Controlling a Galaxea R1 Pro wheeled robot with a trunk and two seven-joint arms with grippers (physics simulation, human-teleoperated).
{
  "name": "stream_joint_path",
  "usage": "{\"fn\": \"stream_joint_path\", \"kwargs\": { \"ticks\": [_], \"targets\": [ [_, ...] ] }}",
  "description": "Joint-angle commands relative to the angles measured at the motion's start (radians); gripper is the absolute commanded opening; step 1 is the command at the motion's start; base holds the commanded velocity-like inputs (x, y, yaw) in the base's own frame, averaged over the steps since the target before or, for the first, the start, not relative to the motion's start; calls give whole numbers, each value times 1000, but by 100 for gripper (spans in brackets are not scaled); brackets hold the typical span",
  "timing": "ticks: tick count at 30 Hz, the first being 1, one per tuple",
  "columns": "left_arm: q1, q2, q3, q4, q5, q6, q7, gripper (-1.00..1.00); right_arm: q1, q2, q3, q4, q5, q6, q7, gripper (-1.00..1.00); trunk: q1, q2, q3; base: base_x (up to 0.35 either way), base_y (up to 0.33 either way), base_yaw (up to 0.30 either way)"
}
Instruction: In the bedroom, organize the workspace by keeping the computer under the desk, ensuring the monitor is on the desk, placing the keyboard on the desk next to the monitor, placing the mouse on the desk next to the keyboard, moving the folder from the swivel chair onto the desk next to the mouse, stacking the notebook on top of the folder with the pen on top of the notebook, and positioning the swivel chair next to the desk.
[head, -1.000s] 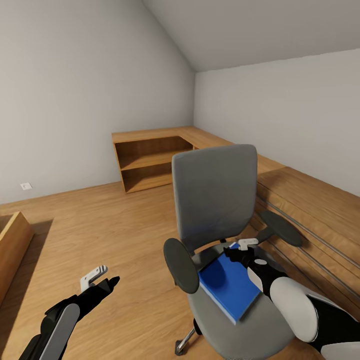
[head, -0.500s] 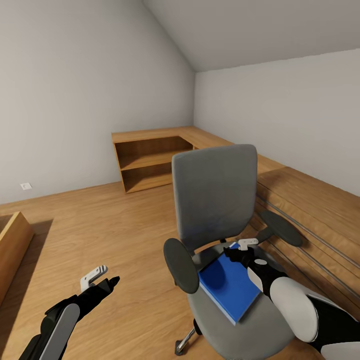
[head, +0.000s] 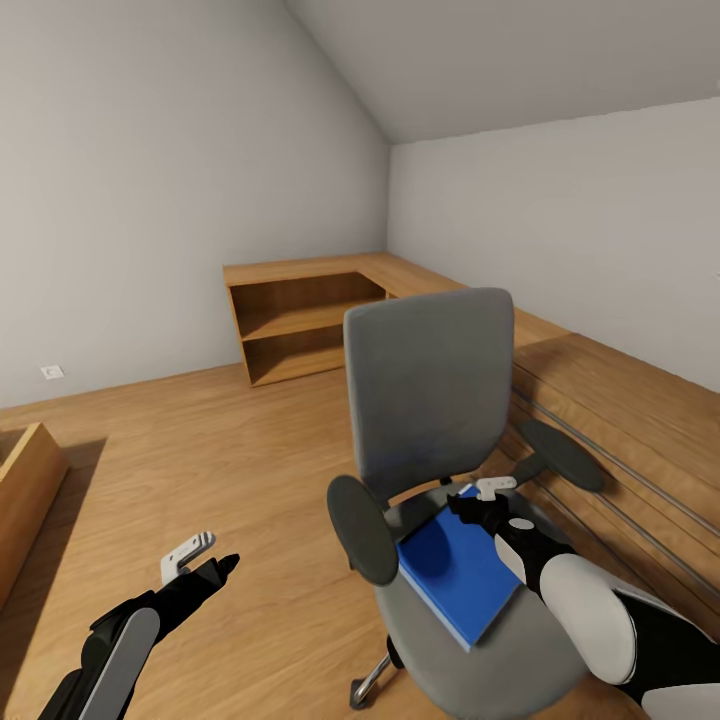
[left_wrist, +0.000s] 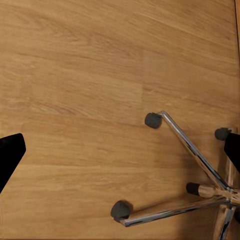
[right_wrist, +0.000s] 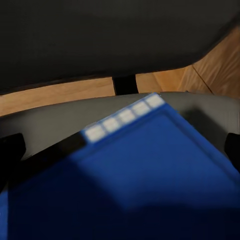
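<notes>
The grey swivel chair (head: 430, 390) stands on the wood floor with its back toward the far wall. On its seat lies the blue folder (head: 455, 570), flat and seen close up as the folder (right_wrist: 150, 170) in the right wrist view. My right gripper (head: 472, 506) hovers over the folder's far corner near the chair back, open, and that right gripper (right_wrist: 120, 150) has one fingertip showing at each side edge of the frame. My left gripper (head: 222, 567) hangs open above bare floor left of the chair. From the left wrist the left gripper (left_wrist: 120, 150) overlooks the chair's star base (left_wrist: 200, 165).
A low light-wood shelf cabinet (head: 300, 320) stands in the far corner. A long wooden bench (head: 620, 420) runs along the right wall just behind the chair. A wooden box edge (head: 25, 490) sits at the left. Open plank floor (head: 200, 450) lies left of the chair.
</notes>
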Motion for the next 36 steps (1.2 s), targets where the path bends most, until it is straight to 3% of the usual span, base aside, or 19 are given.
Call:
{"fn": "stream_joint_path", "kwargs": {
  "ticks": [1, 10, 36],
  "targets": [
    [-1, 0, 0, -1, 11, 3, 9, 100, -1, 0, -9, 1, 7, -3, 4, 100, 0, 0, -1, -161, 0, 0],
    [-1, 1, 0, 0, 11, 4, 8, 100, -1, 0, -9, 1, 7, -2, 4, 100, 0, 0, -1, -222, 0, 0],
    [-1, 0, 0, 1, 12, 4, 8, 100, -1, 0, -9, 1, 7, -3, 4, 100, 0, 0, -1, -109, 0, 0]
  ]
}}
